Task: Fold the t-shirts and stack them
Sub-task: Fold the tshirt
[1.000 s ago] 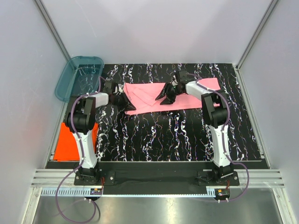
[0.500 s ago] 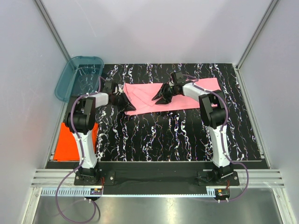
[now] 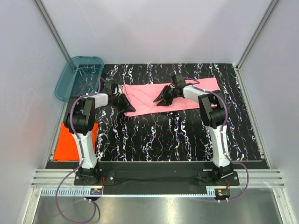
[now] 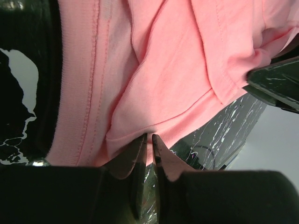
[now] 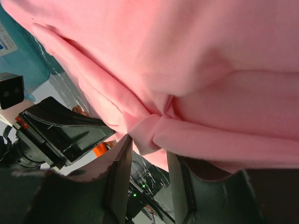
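The pink t-shirt [image 3: 142,95] is spread flat on the far half of the tabletop [image 3: 177,135]. Its long axis is laid left to right across the top view, with the left end a little nearer the arm bases than the right end. A layer is doubled over at that left end, and a diagonal crease is seen there. The left end effector [image 3: 124,103] is set at the shirt's left near corner. In the left wrist view its fingers [image 4: 140,154] are brought almost together on a thin edge of the pink cloth [image 4: 177,70], beside a ribbed hem. The right end effector [image 3: 159,99] is placed near the middle of the shirt. In the right wrist view a puckered fold of the pink cloth [image 5: 210,56] is seen between the fingertips [image 5: 122,158], and a gap is left behind the fold. The orange-red t-shirt [image 3: 63,142] is laid flat on the tabletop's left near corner, beside the left arm and well apart from the pink one. A teal tub [image 3: 65,84] is seen at the far left corner.
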Motion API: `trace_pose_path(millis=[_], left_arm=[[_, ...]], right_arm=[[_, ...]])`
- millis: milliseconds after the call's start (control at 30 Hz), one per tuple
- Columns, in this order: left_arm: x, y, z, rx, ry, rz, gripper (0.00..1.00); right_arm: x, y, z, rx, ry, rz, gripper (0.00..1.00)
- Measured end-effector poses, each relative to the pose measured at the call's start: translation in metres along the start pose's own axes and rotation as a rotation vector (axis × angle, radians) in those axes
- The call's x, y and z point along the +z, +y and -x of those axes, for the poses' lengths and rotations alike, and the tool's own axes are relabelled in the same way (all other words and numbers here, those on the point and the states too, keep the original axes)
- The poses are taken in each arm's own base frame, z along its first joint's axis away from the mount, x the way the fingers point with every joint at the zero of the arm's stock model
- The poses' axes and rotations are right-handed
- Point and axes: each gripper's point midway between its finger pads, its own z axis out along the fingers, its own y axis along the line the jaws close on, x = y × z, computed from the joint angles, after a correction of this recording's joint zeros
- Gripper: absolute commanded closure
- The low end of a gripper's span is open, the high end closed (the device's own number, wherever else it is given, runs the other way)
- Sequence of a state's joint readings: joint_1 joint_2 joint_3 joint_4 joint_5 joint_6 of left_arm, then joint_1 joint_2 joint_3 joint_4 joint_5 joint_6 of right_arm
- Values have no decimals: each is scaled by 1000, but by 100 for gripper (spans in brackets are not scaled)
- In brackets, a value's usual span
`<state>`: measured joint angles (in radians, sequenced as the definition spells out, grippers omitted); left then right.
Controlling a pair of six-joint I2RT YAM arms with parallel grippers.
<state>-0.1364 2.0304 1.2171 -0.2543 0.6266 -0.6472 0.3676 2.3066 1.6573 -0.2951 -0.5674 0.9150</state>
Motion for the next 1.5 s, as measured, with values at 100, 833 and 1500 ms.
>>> trace_pose_path(millis=[100,833,1500], left_arm=[[0,0,0,0,0,0,83],[-1,1,-2,-2,2,1,83],[-23,-68,53,85,-127,-142,76]], right_arm=[[1,-4,-1,10,1,-7,58],[-5,1,23,34,-74,-7,86],[-32,6,-5,-40,21,14,61]])
